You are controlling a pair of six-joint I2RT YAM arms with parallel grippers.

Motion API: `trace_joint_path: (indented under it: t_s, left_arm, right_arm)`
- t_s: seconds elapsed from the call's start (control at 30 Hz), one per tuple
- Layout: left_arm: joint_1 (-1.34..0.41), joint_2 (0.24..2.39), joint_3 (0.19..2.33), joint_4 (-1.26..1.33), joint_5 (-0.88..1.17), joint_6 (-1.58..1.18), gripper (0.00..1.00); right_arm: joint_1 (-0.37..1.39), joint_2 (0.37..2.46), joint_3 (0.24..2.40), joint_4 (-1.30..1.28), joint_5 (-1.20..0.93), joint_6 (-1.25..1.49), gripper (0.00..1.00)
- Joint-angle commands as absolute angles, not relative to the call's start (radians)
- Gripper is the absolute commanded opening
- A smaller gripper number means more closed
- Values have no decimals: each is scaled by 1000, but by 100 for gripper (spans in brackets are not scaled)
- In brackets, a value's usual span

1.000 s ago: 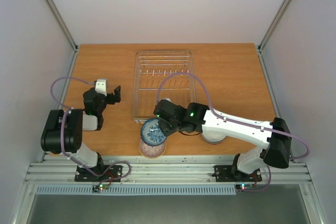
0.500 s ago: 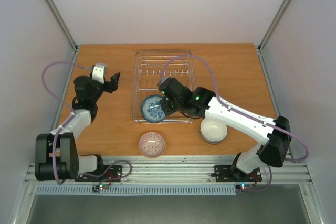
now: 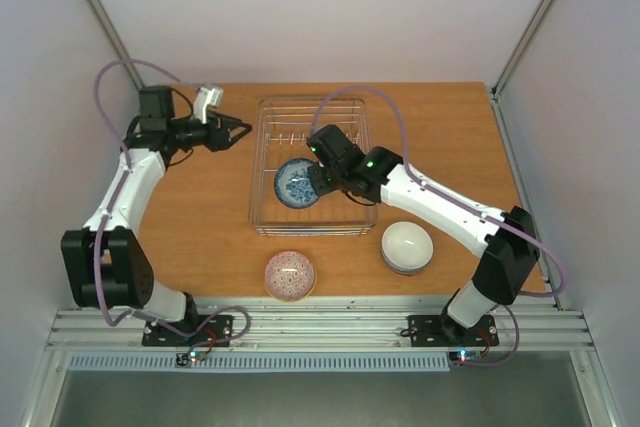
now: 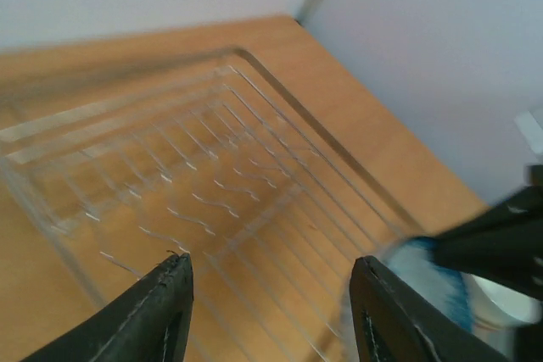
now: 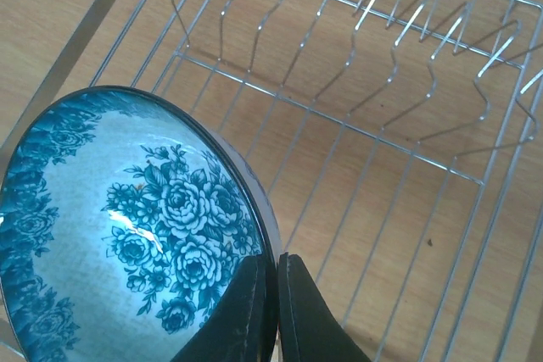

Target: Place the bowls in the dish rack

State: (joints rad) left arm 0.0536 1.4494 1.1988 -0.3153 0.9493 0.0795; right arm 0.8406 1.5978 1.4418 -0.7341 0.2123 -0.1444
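Bowls sit in three places. The blue-and-white bowl (image 3: 295, 185) is held tilted over the near-left part of the dish rack (image 3: 300, 119), and whether it touches the wires is unclear. The rack holds nothing else. It is a rectangular basket of thin silver wire with low sides, and a row of upright prongs (image 5: 390, 65) crosses its far half.

The right gripper (image 3: 318, 179) pinches this bowl's dark rim, fingertips (image 5: 254, 294) pressed together on it. The glossy inside shows printed roses.

A pink bowl (image 3: 290, 275) and a white bowl (image 3: 407, 244) rest on the wooden table (image 3: 450, 137) near its near edge, well apart.

The left gripper (image 3: 236, 131) hovers just left of the rack's far-left corner with its jaws spread and nothing between them.
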Motion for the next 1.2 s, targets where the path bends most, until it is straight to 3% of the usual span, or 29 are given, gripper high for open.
trace_joint_path:
  t_s: [0.0,0.2,0.3,0.87,0.9,0.93,0.97,1.0,1.03,1.17]
  left_arm:
    - [7,1536,1273,-746,1128,208,55]
    - [-76,1617,1302,-887,1080,311,67]
    - [-100,1655,1321,-951,1087,361,69]
    - [-180,1697,1278,-828,902,287,64]
    - [-182,1698,1274,-816,889,279,61]
    - [-184,1700,1272,-807,878,265,53]
    - [-183,1703,1271,-796,867,258,35]
    - [-184,1706,1271,-786,853,246,10]
    - [-184,1709,1272,-778,839,236,2]
    - [-184,1716,1263,-759,838,221,0]
  right_arm:
    - [841,1633,1513,-660,209,-164,1]
    - [841,1681,1561,-651,221,-177,1]
    - [841,1698,1578,-653,232,-186,1]
    - [847,1637,1541,-620,153,-170,1]
    - [849,1630,1539,-619,152,-172,1]
    - [851,1627,1537,-618,149,-172,1]
    - [851,1626,1537,-618,148,-172,1]
    - [851,1625,1536,-618,147,-173,1]
    - [851,1625,1533,-618,149,-173,1]
    - [852,1625,1524,-615,149,-175,2]
